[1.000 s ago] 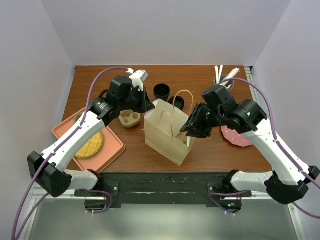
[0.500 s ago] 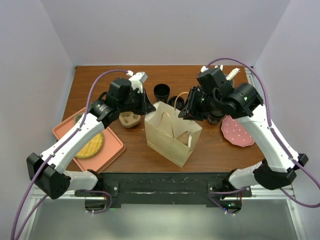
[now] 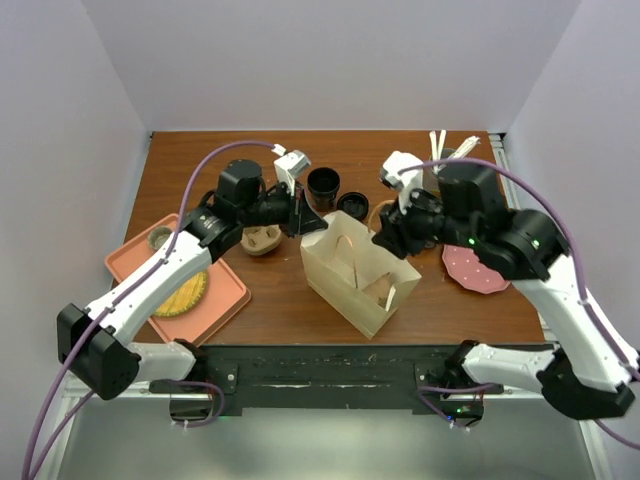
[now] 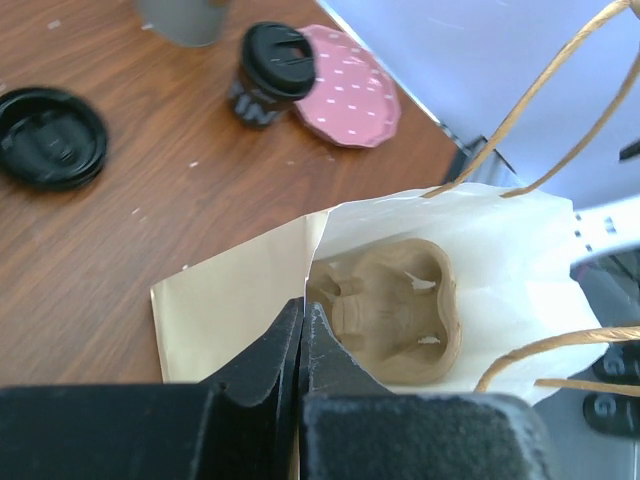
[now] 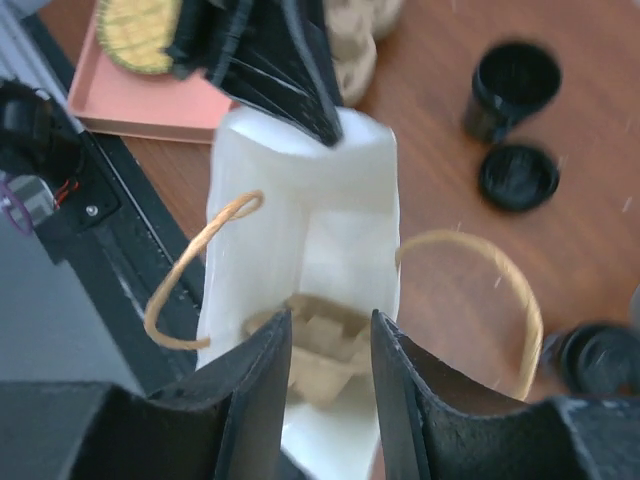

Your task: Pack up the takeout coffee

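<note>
The takeout coffee (image 4: 272,85), a black cup with a sip lid, stands on the table beside a pink plate (image 4: 345,95). It shows blurred at the right wrist view's lower right (image 5: 600,358) and is hidden behind my right arm in the top view. A paper bag (image 3: 350,270) stands open mid-table with a brown cup carrier (image 4: 395,310) inside. My left gripper (image 3: 308,218) is shut on the bag's back-left rim (image 4: 302,310). My right gripper (image 3: 385,240) is open and empty, hovering over the bag's mouth (image 5: 330,340).
A lidless black cup (image 3: 323,185) and a loose black lid (image 3: 352,205) sit behind the bag. A second carrier (image 3: 262,238) lies left of it. A pink tray (image 3: 215,300) sits at the front left. A grey utensil cup (image 3: 445,155) stands at the back right.
My right gripper rose from the bag's right side, swung behind it, and now hangs over the opening. My left gripper moved right with the rim, and the bag shifted right.
</note>
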